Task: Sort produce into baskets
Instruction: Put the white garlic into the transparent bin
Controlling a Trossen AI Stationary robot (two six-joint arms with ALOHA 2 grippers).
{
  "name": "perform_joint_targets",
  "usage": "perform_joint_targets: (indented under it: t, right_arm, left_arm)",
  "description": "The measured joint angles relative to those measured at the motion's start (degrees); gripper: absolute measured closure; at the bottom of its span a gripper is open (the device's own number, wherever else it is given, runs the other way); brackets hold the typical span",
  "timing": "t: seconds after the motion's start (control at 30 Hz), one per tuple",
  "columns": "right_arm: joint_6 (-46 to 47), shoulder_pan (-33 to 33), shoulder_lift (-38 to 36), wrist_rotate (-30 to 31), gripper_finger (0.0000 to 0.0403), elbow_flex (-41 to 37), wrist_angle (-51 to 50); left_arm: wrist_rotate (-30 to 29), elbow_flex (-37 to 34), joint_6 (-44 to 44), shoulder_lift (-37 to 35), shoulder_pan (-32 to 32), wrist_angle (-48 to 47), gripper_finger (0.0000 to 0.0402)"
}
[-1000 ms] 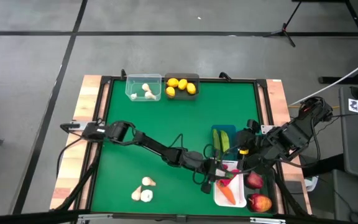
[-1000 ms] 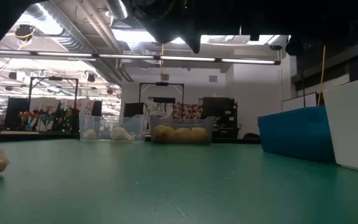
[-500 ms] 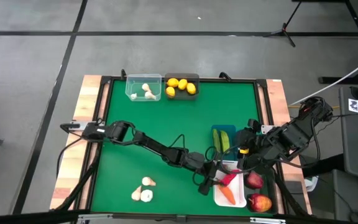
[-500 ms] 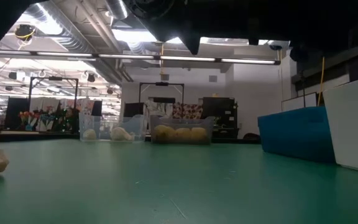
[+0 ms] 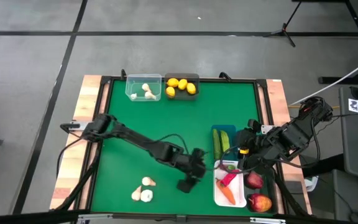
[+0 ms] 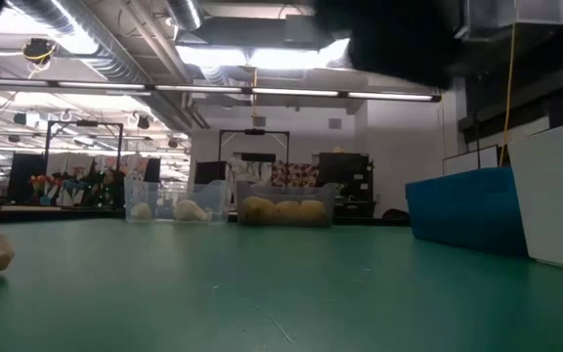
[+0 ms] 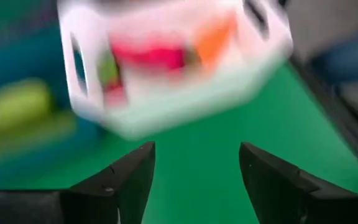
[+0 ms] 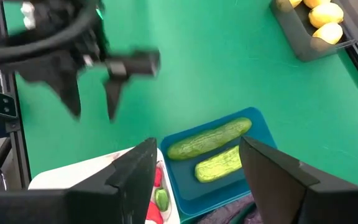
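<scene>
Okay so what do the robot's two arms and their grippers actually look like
Both arms are dark, jointed links with thin black cables looping alongside. The left gripper has two flat black fingers with angular, tapering tips. The right gripper has matching dark fingers, and that arm carries a small yellow marking near its wrist.

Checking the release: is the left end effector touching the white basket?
Apart. The left wrist view shows green mat between the left end effector, open and empty, and the white basket.

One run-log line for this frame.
left gripper: open, empty, beside white basket | right gripper: open, over blue basket
</scene>
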Motion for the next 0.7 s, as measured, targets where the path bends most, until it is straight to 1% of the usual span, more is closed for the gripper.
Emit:
perform_joint_targets:
  t: [0.07,0.13,0.2,0.33,0.4,0.53,0.63,0.7]
  right_arm:
    - [0.0,0.0,0.0,0.0,0.0173,0.0,0.0]
    - [0.0,0.0,0.0,0.0,0.0173,0.0,0.0]
    - [0.0,0.0,0.0,0.5,0.0173,0.0,0.0]
    - [0.0,0.0,0.0,1.3,0.0173,0.0,0.0]
    - [0.0,0.0,0.0,1.6,0.0173,0.0,0.0]
    - [0.0,0.0,0.1,2.6,0.0173,0.0,0.0]
    - [0.0,0.0,0.1,3.6,0.0173,0.0,0.1]
    - [0.0,0.0,0.1,4.4,0.0173,0.0,0.1]
  left_arm:
    - [-1.3,0.0,-1.5,-2.8,-1.7,-11.0,0.0174]
    - [-2.6,-0.2,-4.2,-5.1,-4.1,-19.5,0.0174]
    - [-3.6,-2.3,-8.3,-7.3,-6.8,-23.5,0.0173]
    - [-5.0,-9.9,-19.8,-12.1,-12.9,-24.5,0.0172]
    - [-7.5,-14.3,-25.8,-14.6,-16.5,-23.9,0.0172]
    - [-17.0,-22.4,-35.3,-18.6,-23.5,-18.2,0.0172]
    - [-24.3,-26.9,-42.4,-21.0,-27.9,-17.0,0.0172]
    - [-28.2,-29.8,-46.2,-21.9,-30.2,-16.9,0.0172]
